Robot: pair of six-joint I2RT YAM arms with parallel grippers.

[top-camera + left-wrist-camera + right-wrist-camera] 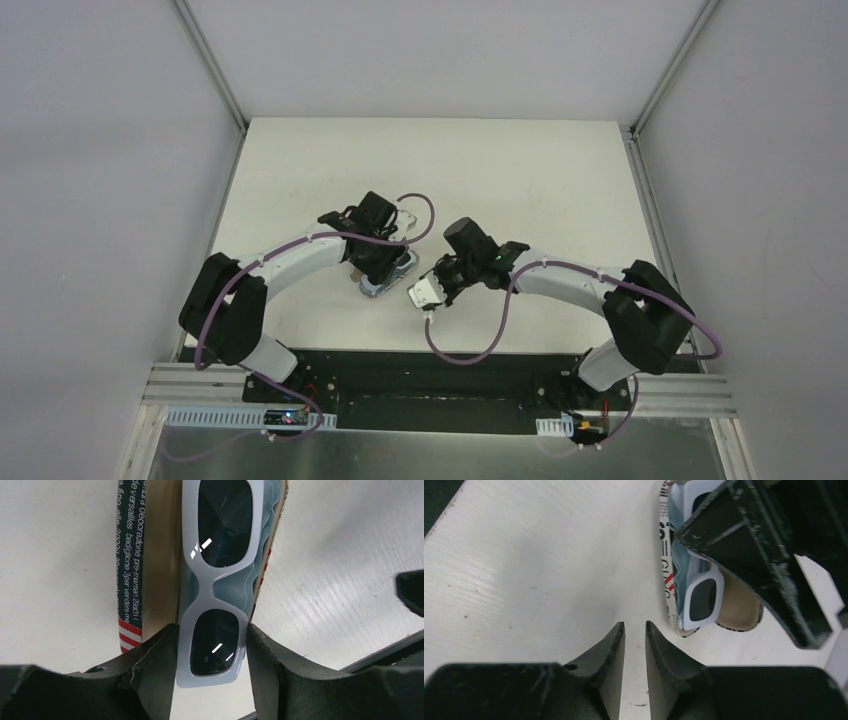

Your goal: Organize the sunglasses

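left hand (212,645) gripped the white sunglasses (206,587) by the lens nearest it, the rest ahead of the hand over a blue cloth (236,587) in the open printed case (131,555), right hand (635,630) beside the case, nearly closed, empty, above the counter (524,570)

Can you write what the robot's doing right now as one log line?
left gripper: shut on sunglasses | sunglasses: over blue cloth in open case | right gripper: narrow gap, empty, over table beside case
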